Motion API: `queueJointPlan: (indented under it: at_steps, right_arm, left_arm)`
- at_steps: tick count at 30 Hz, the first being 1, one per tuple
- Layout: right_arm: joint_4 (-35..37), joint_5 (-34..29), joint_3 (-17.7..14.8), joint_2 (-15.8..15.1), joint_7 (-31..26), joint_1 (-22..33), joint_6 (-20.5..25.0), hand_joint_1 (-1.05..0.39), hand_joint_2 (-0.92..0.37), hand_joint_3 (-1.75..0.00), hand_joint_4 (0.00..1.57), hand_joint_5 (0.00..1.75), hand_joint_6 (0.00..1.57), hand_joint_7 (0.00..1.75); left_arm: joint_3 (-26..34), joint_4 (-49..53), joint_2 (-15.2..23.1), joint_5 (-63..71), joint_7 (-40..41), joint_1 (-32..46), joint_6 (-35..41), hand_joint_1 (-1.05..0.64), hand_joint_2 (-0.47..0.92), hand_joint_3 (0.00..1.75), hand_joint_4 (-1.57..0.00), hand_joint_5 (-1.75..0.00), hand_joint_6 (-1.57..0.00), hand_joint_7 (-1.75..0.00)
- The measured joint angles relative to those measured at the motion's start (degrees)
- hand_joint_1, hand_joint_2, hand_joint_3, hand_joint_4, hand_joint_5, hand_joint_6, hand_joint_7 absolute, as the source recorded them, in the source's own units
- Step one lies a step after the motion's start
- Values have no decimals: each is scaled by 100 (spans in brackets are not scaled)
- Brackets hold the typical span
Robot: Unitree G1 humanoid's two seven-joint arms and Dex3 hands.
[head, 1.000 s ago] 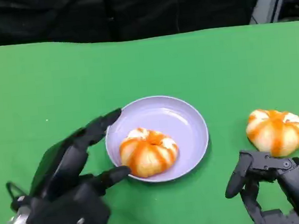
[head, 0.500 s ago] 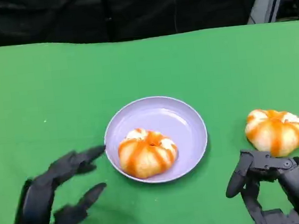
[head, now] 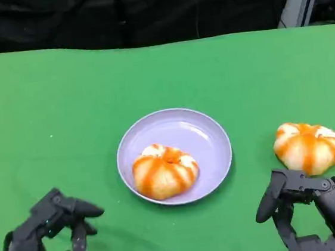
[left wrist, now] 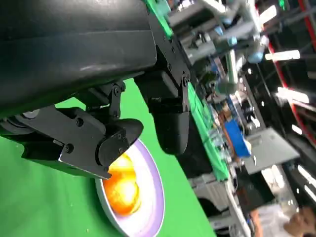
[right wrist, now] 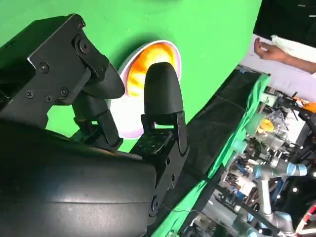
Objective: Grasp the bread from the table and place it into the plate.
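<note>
A lilac plate lies in the middle of the green table, and a round orange-and-white bread sits in its near-left part. A second bread of the same kind lies on the cloth to the right of the plate. My left hand is low at the near left, well apart from the plate, holding nothing, fingers loosely bent. My right hand hovers just in front of the second bread, fingers apart, touching nothing. The left wrist view shows the plate and its bread beyond the left hand's fingers.
The green cloth stretches bare to the far edge, where a black backdrop begins. In the right wrist view, the right hand stands before the plate and bread, and a person's hand shows beyond the table.
My left hand has drawn back from the plate's left rim to the near-left corner, its fingers folding in. The bread stays in the plate. The right hand has kept still.
</note>
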Motion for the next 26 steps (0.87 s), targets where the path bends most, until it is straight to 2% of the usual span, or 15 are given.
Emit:
queueJointPlan:
  at_steps: [9, 19, 26]
  right_arm:
    - [0, -7, -1, 0, -12, 84, -26, 11, -31, -144, 86, 163, 83, 132]
    - [-2, -1, 0, 0, -11, 84, -31, 12, -33, -143, 84, 164, 81, 133]
    - [-1, -12, -1, 0, -12, 73, -88, 14, -33, -143, 84, 164, 81, 134]
  left_arm:
    - [63, -12, -86, 3, 1, 33, -3, 9, 39, 139, -83, -175, -80, -152]
    - [105, -11, -77, -72, -82, -3, -8, 9, 43, 130, -82, -175, -79, -152]
    - [121, 12, -79, 47, -105, -28, -25, 7, 41, 132, -82, -174, -79, -151]
